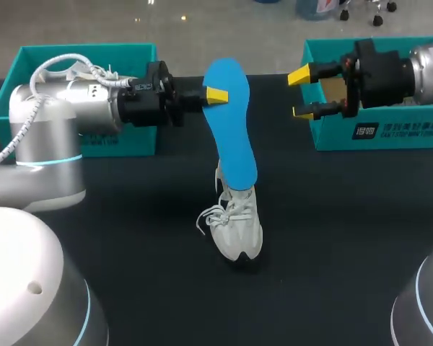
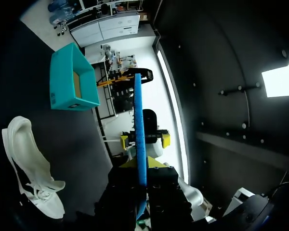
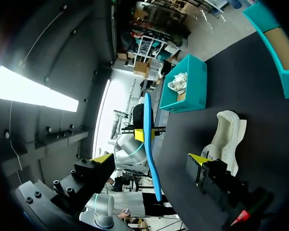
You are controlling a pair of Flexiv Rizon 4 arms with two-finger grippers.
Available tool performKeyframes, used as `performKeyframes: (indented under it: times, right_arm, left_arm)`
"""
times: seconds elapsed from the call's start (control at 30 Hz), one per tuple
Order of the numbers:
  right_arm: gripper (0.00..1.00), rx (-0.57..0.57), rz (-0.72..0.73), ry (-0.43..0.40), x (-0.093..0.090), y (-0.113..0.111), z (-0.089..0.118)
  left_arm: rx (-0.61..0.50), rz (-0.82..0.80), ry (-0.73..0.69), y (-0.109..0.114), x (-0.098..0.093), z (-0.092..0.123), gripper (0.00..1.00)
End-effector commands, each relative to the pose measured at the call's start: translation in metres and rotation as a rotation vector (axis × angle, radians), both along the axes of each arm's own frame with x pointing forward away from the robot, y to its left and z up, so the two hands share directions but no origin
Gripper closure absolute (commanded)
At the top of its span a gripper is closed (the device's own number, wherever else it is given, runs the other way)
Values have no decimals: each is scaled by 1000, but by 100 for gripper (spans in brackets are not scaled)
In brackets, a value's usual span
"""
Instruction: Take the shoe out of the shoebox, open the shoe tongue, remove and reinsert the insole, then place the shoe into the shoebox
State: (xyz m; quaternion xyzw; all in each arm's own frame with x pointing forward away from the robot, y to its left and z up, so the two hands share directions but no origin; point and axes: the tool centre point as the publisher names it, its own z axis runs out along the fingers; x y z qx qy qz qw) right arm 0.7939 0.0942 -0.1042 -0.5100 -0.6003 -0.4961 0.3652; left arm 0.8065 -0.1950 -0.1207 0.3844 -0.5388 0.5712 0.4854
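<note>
Head view puts the left end effector (image 1: 215,95) clamped on the blue insole (image 1: 231,133), its long axis running twelve to six o'clock down to the shoe (image 1: 238,231) on the table (image 1: 130,238), while the right end effector (image 1: 300,94) (spread wide, empty) hangs at its three o'clock.

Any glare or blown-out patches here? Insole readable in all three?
Head view: even light, no glare on the table; insole and shoe stand out clearly. Left wrist view: a light panel is blown out, well clear of the insole, which shows edge-on as a thin blue strip. Right wrist view: another blown-out panel, also clear of the insole; shoe evenly lit.
</note>
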Motion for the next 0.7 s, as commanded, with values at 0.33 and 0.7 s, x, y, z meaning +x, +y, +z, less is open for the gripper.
performKeyframes:
  times: [0.33, 0.7]
  right_arm:
    - [0, -49, -21, -34, 0, 27, 3]
    - [45, -19, 21, -20, -1, 56, -1]
  left_arm:
    - [-35, -26, 56, -20, 8, 0, 100]
    - [-75, -46, 81, -38, 17, 1, 100]
